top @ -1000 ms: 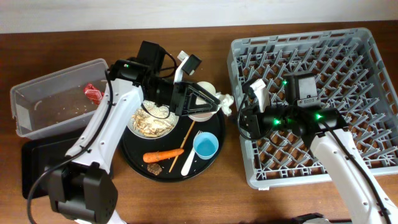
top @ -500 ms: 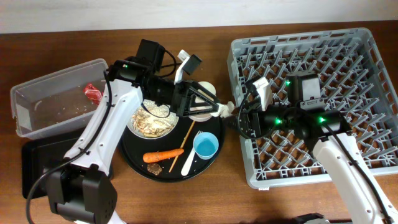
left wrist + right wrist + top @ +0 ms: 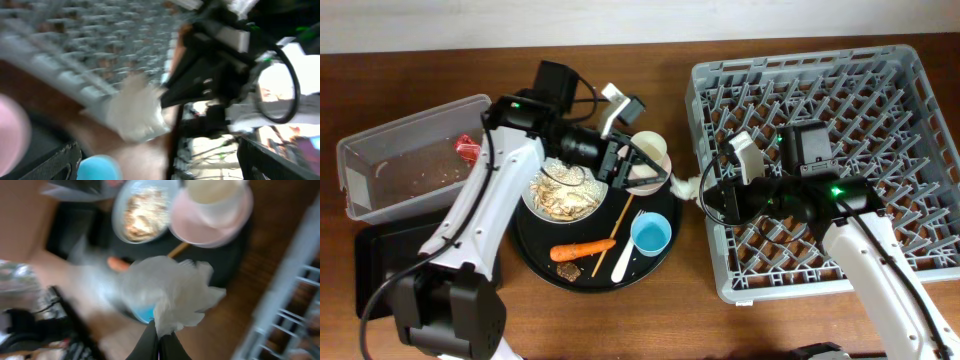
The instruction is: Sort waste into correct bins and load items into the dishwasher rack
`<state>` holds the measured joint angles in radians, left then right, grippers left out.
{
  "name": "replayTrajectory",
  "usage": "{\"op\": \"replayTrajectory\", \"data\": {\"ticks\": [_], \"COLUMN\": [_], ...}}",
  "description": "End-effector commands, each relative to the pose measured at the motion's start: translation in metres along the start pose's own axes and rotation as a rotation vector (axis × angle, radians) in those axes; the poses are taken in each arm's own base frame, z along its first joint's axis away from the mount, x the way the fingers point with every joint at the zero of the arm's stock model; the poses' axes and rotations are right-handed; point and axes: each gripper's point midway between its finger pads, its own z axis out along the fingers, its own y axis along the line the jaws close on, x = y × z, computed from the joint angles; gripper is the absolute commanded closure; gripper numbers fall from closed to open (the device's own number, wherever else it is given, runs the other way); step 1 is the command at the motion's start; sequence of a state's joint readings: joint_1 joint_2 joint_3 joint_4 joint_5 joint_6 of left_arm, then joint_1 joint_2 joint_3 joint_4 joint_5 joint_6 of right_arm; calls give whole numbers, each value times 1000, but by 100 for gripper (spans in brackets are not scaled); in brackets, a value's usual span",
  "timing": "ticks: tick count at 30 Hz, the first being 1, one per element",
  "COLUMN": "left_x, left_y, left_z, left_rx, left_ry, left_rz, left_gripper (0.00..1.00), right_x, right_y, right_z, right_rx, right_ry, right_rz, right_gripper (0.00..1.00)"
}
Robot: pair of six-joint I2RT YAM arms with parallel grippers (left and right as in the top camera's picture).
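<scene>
**Overhead.** The right gripper (image 3: 700, 188) is pinching the crumpled white tissue (image 3: 684, 185) tightly. It is holding it over the bare tabletop (image 3: 690, 260) between the round black tray (image 3: 535, 250) and the dishwasher rack (image 3: 840, 90). The left gripper (image 3: 652, 170) is standing wide and empty just beside the tissue. The clear tub (image 3: 380, 165), containing the red wrapper (image 3: 468, 150), is sitting well apart at the far left.

**Left wrist.** Blurred. The tissue is hanging straight ahead, framed by the wide left jaws.

**Right wrist.** The jaws are gripping one thin corner only. The pink bowl (image 3: 210, 220) and blue cup (image 3: 140, 314) are lying beneath.

**Handling note.** This is probably a hand-over toward the tub. The left jaws should be closing on the tissue's bulk before the right ones release, and the tissue should be passing above the cups.
</scene>
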<state>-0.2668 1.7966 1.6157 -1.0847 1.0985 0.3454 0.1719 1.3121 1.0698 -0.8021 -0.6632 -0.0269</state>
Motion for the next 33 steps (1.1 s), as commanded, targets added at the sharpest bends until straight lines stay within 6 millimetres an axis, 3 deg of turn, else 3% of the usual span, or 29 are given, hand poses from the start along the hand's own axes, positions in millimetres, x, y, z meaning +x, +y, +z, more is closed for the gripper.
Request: {"op": "replayTrajectory", "data": {"ticks": [1, 4, 9, 14, 15, 21, 26, 30, 33], "left_x": [0, 11, 24, 33, 32, 13, 13, 14, 15], "left_y": [24, 25, 6, -4, -7, -7, -11, -12, -12], "left_z": [-21, -16, 12, 39, 43, 50, 55, 56, 56], "left_rx": [-160, -189, -163, -193, -189, -193, -185, -181, -181], "left_ry": [-5, 44, 134, 217, 216, 158, 164, 167, 171], "left_rz": [-17, -47, -25, 47, 66, 146, 159, 162, 158], "left_gripper": [1, 1, 1, 11, 19, 37, 44, 66, 68], "right_x": [-3, -16, -26, -25, -24, -18, -17, -17, -21], "right_y": [-13, -4, 2, 11, 11, 12, 24, 25, 23], "right_z": [-2, -5, -10, -10, -10, -9, -3, -2, -3], "right_rx": [89, 52, 40, -15, -16, -18, -42, -42, -27], "right_ry": [-7, -45, -70, -67, -66, -42, -32, -31, -44], "right_rz": [3, -18, -37, -37, -36, -24, -70, -75, -82], "right_gripper": [96, 96, 96, 96, 96, 96, 96, 96, 96]}}
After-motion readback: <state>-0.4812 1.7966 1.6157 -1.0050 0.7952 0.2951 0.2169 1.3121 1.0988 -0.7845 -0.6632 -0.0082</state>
